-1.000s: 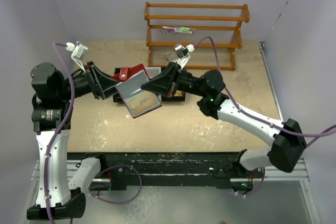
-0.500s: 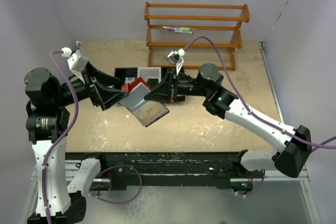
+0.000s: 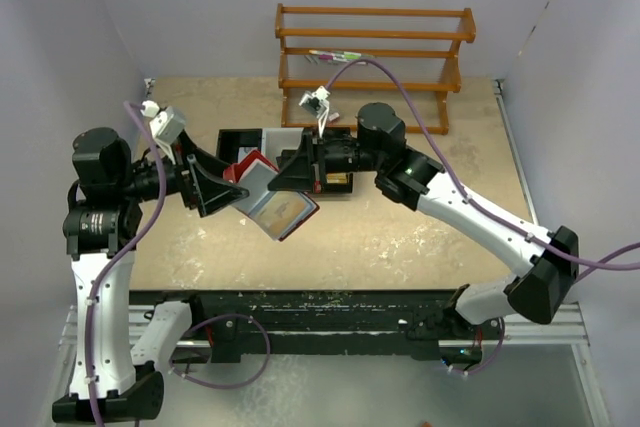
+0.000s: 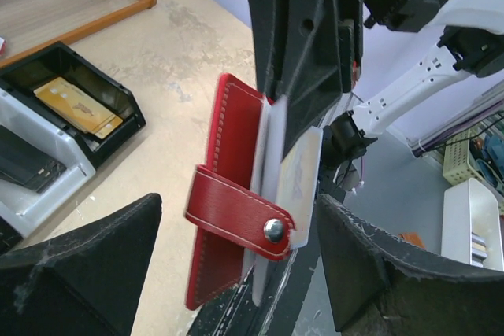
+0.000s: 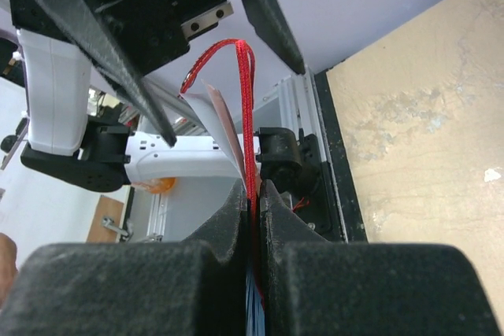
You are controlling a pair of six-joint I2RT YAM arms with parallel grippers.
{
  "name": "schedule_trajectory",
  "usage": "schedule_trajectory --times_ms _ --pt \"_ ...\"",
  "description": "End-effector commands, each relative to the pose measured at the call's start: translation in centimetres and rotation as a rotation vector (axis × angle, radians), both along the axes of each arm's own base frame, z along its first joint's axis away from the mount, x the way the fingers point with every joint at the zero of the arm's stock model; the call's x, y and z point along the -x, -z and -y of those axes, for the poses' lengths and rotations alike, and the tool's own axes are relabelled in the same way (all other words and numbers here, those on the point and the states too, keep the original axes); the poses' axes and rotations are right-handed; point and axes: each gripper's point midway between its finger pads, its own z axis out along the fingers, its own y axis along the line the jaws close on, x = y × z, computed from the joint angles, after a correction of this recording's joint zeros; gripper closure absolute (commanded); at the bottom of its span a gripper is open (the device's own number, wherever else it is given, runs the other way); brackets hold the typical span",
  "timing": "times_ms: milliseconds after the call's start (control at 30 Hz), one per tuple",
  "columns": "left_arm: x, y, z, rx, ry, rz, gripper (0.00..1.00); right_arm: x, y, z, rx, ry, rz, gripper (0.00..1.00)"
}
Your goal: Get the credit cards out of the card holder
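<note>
R end effector (image 5: 253, 194) clamped tight on card holder (image 4: 236, 139) edge, off tabletop (image 4: 157, 100). L end effector (image 4: 238, 202) wide open, empty; holder btwn its fingers, touching neither. Credit cards (image 4: 303, 171) prob. light, stiff, slick: pinch exposed edge beside snap tab (image 4: 228, 216). Holder looks floppy.

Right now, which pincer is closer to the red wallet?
The right. The right pincer is shut on the red wallet's edge. The left pincer is open, with one finger on each side of it, not touching.
</note>
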Motion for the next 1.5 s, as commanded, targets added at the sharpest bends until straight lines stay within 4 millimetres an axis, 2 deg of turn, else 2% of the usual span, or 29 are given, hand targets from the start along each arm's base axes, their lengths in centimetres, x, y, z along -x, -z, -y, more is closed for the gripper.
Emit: schedule_trajectory --times_ms 0,100,200,267,333,467,667,700,800,867,933,1133,1233,1333,1467 --pt "1.1 0.9 0.1 -0.037 0.042 0.059 0.16 0.1 -2.0 -0.2 -0.004 -0.029 0.026 1.00" --pt "1.6 1.4 -0.2 -0.088 0.040 0.124 0.13 -0.4 -2.1 -0.4 0.009 -0.017 0.015 1.00" --pt "1.1 2.5 -0.7 -0.133 0.001 0.158 0.16 -0.8 -2.7 -0.7 -0.005 0.000 0.025 1.00" --pt "0.7 3.1 -0.9 -0.145 -0.024 0.150 0.24 -0.8 -3.0 -0.7 -0.014 -0.008 0.033 1.00" --pt "0.0 3.6 -1.0 -0.140 -0.043 0.128 0.38 -0.6 -3.1 -0.8 -0.019 -0.017 0.035 1.00" --pt "-0.5 3.5 -0.7 -0.078 -0.048 0.089 0.61 -0.2 -2.8 -0.7 -0.009 -0.041 0.037 1.00" --pt "-0.7 3.0 0.1 0.034 -0.009 -0.029 0.83 0.4 -2.1 -0.7 -0.013 -0.082 0.020 0.99" --pt "-0.7 2.9 0.2 0.054 0.000 -0.064 0.86 0.8 -1.9 -0.7 -0.013 -0.103 0.011 0.91" --pt "-1.1 2.3 0.4 0.109 0.006 -0.159 1.00 1.8 -1.7 -0.2 -0.026 -0.162 0.008 0.57" --pt "-1.4 2.0 0.5 0.141 0.005 -0.211 1.00 2.5 -1.7 0.3 -0.051 -0.186 0.023 0.38" --pt "-1.3 1.5 0.7 0.173 0.021 -0.250 1.00 3.3 -1.9 1.0 -0.078 -0.206 0.041 0.30" --pt "-1.1 -0.4 0.9 0.236 0.030 -0.281 1.00 5.2 -1.7 3.3 -0.116 -0.198 0.097 0.31" --pt "-0.9 -1.0 1.0 0.252 0.032 -0.288 1.00 6.0 -2.4 4.5 -0.156 -0.178 0.144 0.32" --pt "-0.7 -1.3 1.0 0.259 0.037 -0.296 1.00 6.0 -2.5 4.9 -0.153 -0.150 0.168 0.34" --pt "-0.2 -1.9 1.1 0.262 0.046 -0.291 1.00 4.6 -1.6 4.7 -0.090 -0.076 0.169 0.38"
